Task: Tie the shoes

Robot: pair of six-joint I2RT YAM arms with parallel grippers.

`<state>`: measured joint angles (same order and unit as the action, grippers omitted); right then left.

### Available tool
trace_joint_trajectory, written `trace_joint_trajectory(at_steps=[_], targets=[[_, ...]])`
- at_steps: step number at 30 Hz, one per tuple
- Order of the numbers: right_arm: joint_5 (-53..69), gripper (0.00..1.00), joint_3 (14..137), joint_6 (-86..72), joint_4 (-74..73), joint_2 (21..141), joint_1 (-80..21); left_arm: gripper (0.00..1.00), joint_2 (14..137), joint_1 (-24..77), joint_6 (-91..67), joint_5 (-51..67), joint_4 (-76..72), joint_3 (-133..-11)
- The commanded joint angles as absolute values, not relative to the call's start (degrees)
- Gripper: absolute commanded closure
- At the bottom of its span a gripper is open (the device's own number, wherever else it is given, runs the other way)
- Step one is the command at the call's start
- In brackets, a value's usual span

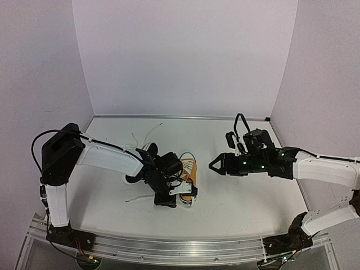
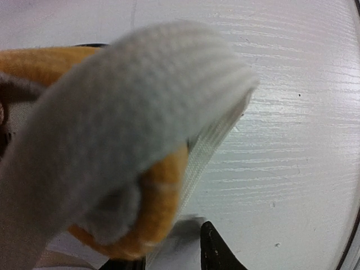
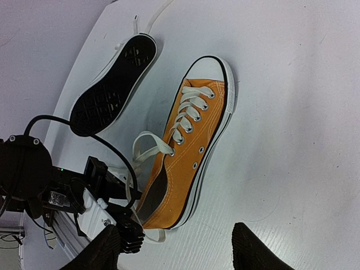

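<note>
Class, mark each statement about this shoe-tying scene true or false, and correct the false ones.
1. The orange shoe sits upright, its opening facing up. True.
2. The other shoe is turned so that its black sole shows. True.
3. The right end effector is clamped on a lace. False: it is open, holds nothing and is apart from both shoes.
4. The orange shoe's laces are tied in a bow. False: they are threaded through the eyelets but untied, with a loose strand running toward the heel.
5. The left end effector is at the orange shoe's heel end. True.
</note>
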<state>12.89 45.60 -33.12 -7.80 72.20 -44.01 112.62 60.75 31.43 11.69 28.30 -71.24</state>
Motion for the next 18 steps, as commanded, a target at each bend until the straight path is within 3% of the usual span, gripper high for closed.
trace_joint_trajectory(at_steps=[1,18], targets=[[13.15,0.35,45.92,-32.94,-7.12,71.54,-43.70,0.66,108.88,60.84,31.33,10.45,30.43,-71.74],[13.15,0.35,45.01,-33.19,-6.67,70.67,-43.68,0.64,114.73,59.85,32.40,10.85,32.47,-75.34]])
